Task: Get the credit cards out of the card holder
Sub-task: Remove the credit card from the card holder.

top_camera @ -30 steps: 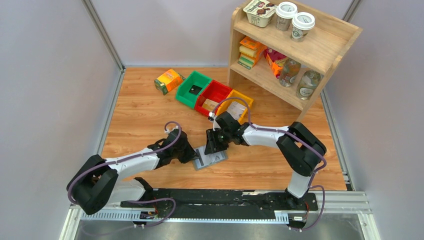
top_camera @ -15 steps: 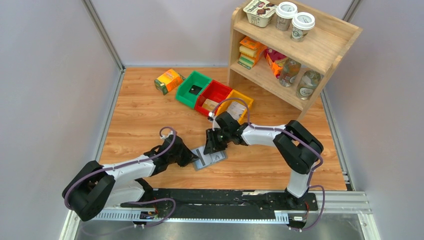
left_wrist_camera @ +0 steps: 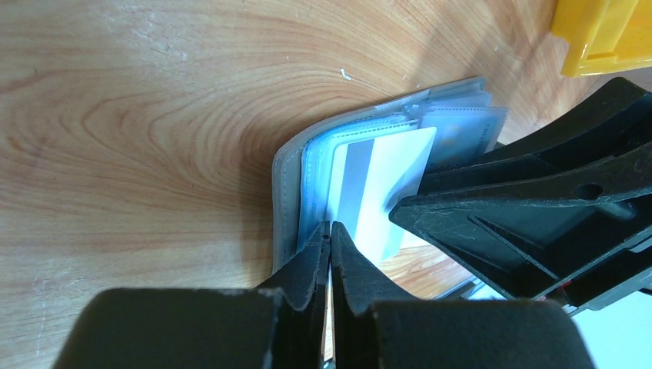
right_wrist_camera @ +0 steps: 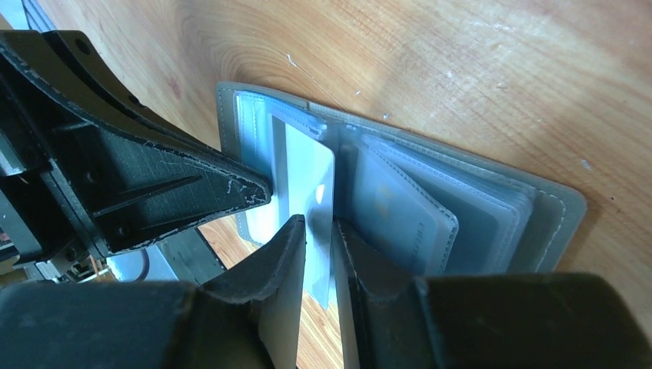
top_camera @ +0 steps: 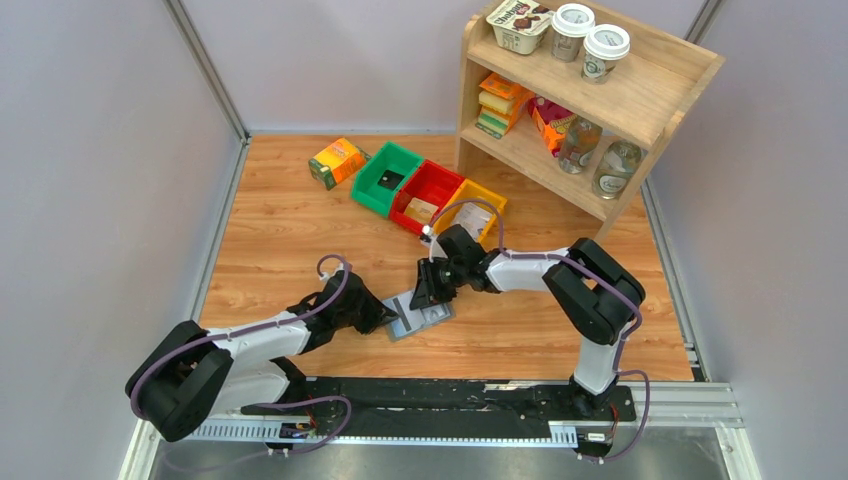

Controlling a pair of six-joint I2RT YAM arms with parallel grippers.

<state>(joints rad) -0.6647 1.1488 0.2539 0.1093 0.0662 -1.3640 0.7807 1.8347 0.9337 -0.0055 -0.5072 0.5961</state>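
The left gripper (left_wrist_camera: 330, 244) has its fingers pressed together, tips at the near edge of the open card holder (left_wrist_camera: 286, 192). Whether a clear pocket leaf is caught between them cannot be made out. The right gripper (right_wrist_camera: 317, 246) comes in from the opposite side. Its fingers (right_wrist_camera: 286, 257) stand a little apart, and the lower end of a white credit card (right_wrist_camera: 307, 181) with a grey stripe shows in the gap. Whether the pads touch the card is not clear.

Compared with a second ago, the left arm lies lower and more stretched along the table (top_camera: 280, 240), and it has barely moved in the last half second. The right gripper has shifted only slightly, and the card holder lies where it did.

The holder lies flat and open on the wood between the two grippers, grey outside with blue-grey clear pockets. The white card sticks partway out of a pocket on the half nearer the left gripper. Another card shows dimly through the stacked pockets of the other half (right_wrist_camera: 400, 211).

From above, both grippers cover much of the holder. Beyond it stand the green bin (top_camera: 388, 178), red bin (top_camera: 428, 193) and yellow bin (top_camera: 478, 200), the last partly behind a cable.
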